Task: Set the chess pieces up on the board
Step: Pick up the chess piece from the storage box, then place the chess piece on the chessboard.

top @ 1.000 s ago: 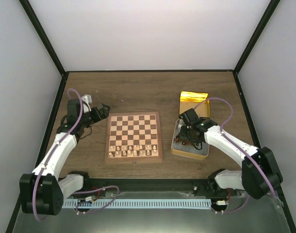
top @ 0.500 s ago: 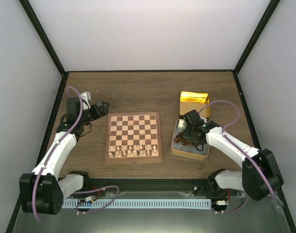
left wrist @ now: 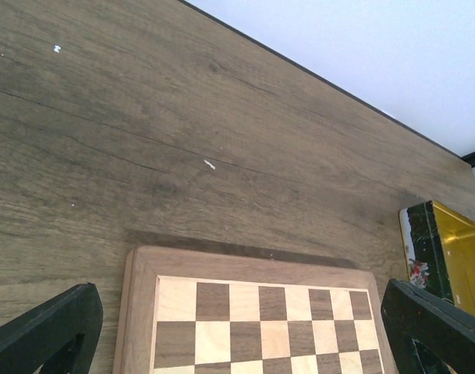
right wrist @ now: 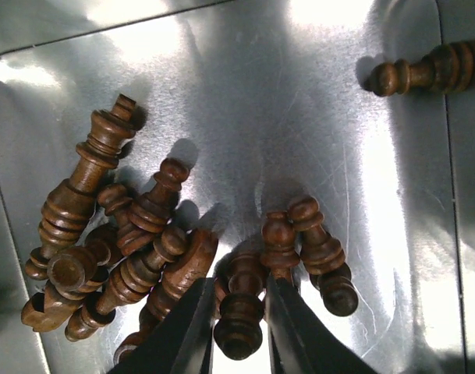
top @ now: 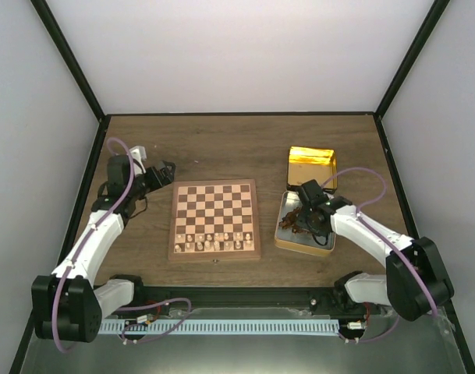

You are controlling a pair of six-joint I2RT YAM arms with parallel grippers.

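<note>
The dark brown chess pieces point(top: 292, 224) lie in the open tray of a metal tin point(top: 303, 247). In the right wrist view several are piled at the left point(right wrist: 120, 241), two lie beside my fingers point(right wrist: 319, 249) and one lies alone at the top right point(right wrist: 428, 70). My right gripper point(right wrist: 237, 300) is down in the tray, its fingers closed against both sides of one lying dark piece point(right wrist: 239, 331). The board point(top: 214, 204) has its far rows bare. My left gripper point(top: 167, 171) is open and empty above the board's far left corner point(left wrist: 140, 312).
Pale cream chessmen point(top: 214, 241) stand in two rows on the board's near side. The tin's gold lid point(top: 311, 160) stands open behind the tray and shows in the left wrist view point(left wrist: 448, 249). Bare wooden table lies beyond the board.
My right gripper has shifted slightly right and lower into the tin tray. The left arm has barely moved.
</note>
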